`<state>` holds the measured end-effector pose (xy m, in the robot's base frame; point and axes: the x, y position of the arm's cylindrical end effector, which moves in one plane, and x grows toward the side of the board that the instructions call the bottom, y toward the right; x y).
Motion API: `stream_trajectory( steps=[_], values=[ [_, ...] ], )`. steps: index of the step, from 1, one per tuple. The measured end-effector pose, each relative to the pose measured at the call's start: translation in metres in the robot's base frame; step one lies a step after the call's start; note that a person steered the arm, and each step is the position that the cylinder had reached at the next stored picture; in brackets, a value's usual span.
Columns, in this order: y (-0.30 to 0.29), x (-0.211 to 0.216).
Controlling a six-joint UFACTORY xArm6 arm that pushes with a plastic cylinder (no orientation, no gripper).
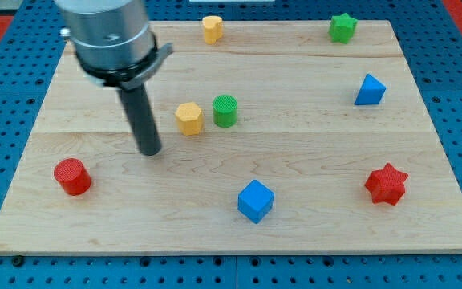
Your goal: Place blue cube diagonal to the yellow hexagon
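Note:
The blue cube sits near the view's bottom centre of the wooden board. The yellow hexagon lies left of centre, touching or nearly touching a green cylinder on its right. My tip rests on the board just left of and slightly below the yellow hexagon, well up and left of the blue cube. A second yellow block stands at the view's top centre.
A red cylinder lies at the view's left. A red star is at the right, a blue triangular block above it, and a green star at the top right.

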<state>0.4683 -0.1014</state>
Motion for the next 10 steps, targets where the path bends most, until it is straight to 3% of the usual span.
stream_trajectory(
  steps=[3, 7, 9, 10],
  values=[
    [0.032, -0.019],
    [0.125, 0.064],
    [0.191, 0.064],
    [0.214, 0.092]
  ],
)
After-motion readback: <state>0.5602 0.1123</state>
